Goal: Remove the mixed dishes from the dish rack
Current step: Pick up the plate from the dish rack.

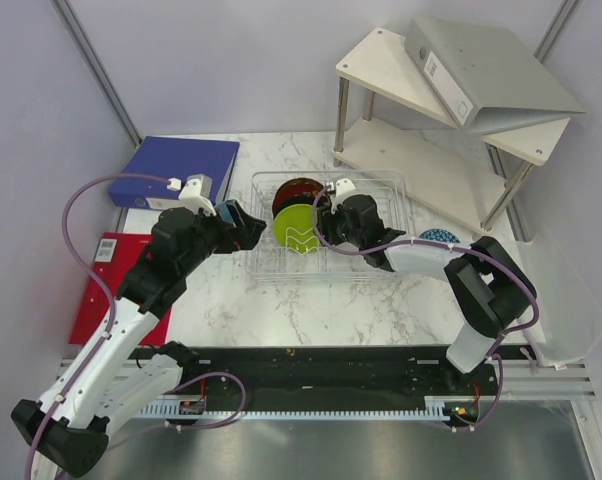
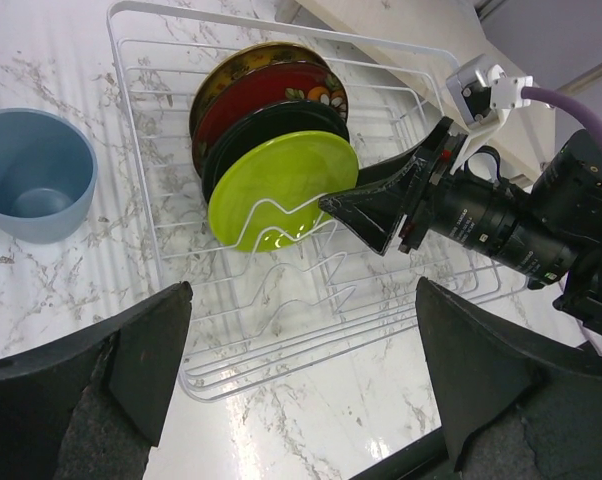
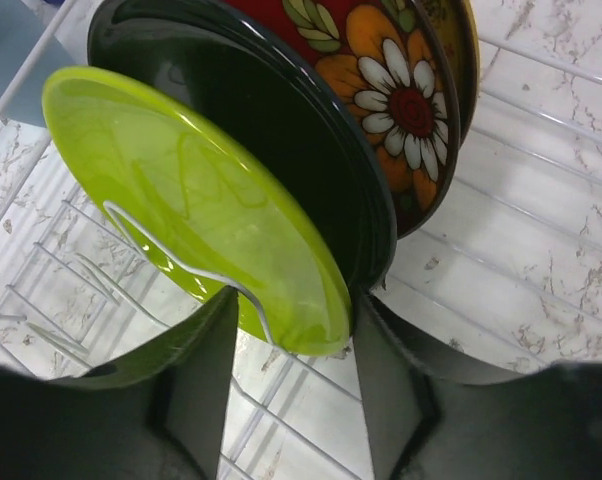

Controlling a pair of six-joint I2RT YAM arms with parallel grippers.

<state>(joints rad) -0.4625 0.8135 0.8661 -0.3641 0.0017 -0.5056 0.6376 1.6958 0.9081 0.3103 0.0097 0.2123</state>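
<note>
The right tool (image 3: 296, 310) is straddling the lower rim of the lime-green plate (image 3: 191, 200). Its two fingers are parted on either side and are not yet pressing on the plate.

The main risk looks to be the rack wire (image 3: 171, 255), which is curving across the plate's face and running down between the fingers. Closing here would probably pinch wire and plate together, and a lift would then drag the dish rack (image 1: 391, 190) along. The black plate (image 3: 281, 130) is leaning just behind, so the far finger could also catch it and tip the red flowered dish (image 3: 381, 90) and the brown plate (image 3: 463, 60) behind.

The right arm (image 1: 421, 255) is reaching in from the right, elbow bent, wrist low inside the rack. The left arm (image 1: 171, 260) is stretching toward the rack's left end. The left tool (image 2: 301, 300) is hanging wide open and empty above the desk (image 2: 41, 290), and a light blue cup (image 2: 36, 170) is standing just outside the rack.
</note>
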